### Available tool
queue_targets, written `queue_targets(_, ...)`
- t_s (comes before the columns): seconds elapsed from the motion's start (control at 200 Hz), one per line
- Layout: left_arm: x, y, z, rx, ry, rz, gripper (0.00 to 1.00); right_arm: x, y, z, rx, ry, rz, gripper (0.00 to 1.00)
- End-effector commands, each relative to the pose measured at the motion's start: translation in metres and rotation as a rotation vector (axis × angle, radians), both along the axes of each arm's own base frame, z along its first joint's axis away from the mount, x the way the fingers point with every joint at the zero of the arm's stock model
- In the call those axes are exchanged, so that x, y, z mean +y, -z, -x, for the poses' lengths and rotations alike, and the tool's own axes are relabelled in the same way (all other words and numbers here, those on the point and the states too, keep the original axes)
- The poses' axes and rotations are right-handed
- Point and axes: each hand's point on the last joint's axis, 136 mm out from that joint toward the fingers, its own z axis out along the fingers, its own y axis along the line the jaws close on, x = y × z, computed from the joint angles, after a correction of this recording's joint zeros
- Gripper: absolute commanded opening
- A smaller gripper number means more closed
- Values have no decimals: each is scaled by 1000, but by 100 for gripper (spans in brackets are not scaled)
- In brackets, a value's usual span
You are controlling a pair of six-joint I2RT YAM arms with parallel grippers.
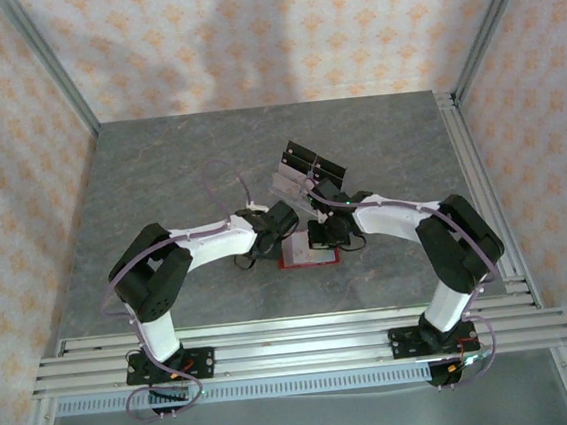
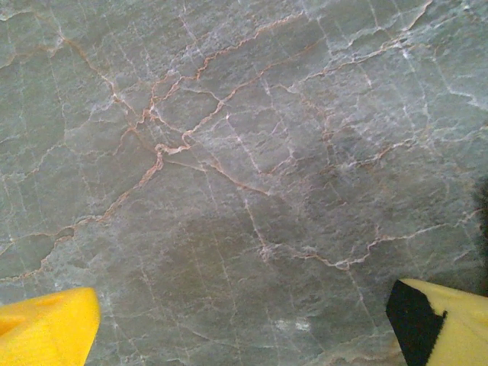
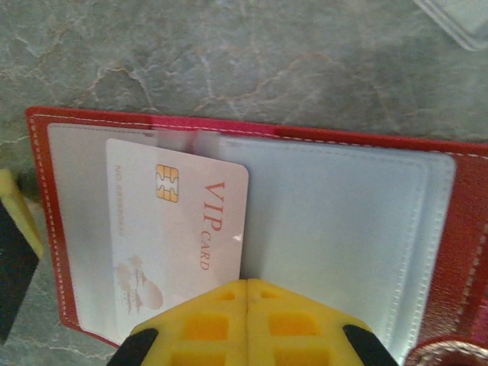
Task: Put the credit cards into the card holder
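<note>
The card holder (image 3: pixel 457 191) lies open like a book on the table, red with clear inner pockets; from above it shows as a red patch (image 1: pixel 308 253) between the two grippers. One pale credit card (image 3: pixel 175 229), marked VIP CARD with a gold chip, lies flat on its left half, its left edge under the clear pocket. My right gripper (image 3: pixel 248 284) is shut, its yellow tips touching the card's right edge low down, with nothing between them. My left gripper (image 2: pixel 244 328) stands wide open over bare marble just left of the card holder (image 1: pixel 273 232).
A clear plastic stand with black blocks (image 1: pixel 311 166) stands just behind the card holder, with pale cards (image 1: pixel 289 184) leaning at its front. A clear corner (image 3: pixel 457 17) shows in the right wrist view's top right. Metal rails (image 1: pixel 482 183) line the table's right side.
</note>
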Motion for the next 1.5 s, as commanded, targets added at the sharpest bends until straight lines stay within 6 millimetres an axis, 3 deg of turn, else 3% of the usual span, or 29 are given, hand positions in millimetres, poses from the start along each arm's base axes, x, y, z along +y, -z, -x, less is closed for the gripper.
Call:
queue_targets(0.0,0,8,-1,9,-6,-3,100,13,-3,-4,-7,-20,-11,5)
queue_targets(0.25,-1,9,0,9,-6,2,100,29,0,-7,3,-25,-47,5)
queue_targets(0.545,-1,8,1,7,-4,2,100,48,-10,-16,-12,-41,-82,5)
queue_targets(0.801,11,-7,-1,-28,-29,-2,100,29,-25,-16,-79,-29,-24,6)
queue_targets(0.961,23,-14,-2,-40,-57,4,100,25,-17,-10,-62,-28,-13,5)
queue_targets(1.496,19,5,1,1,-51,22,100,20,7,-1,-13,-35,10,5)
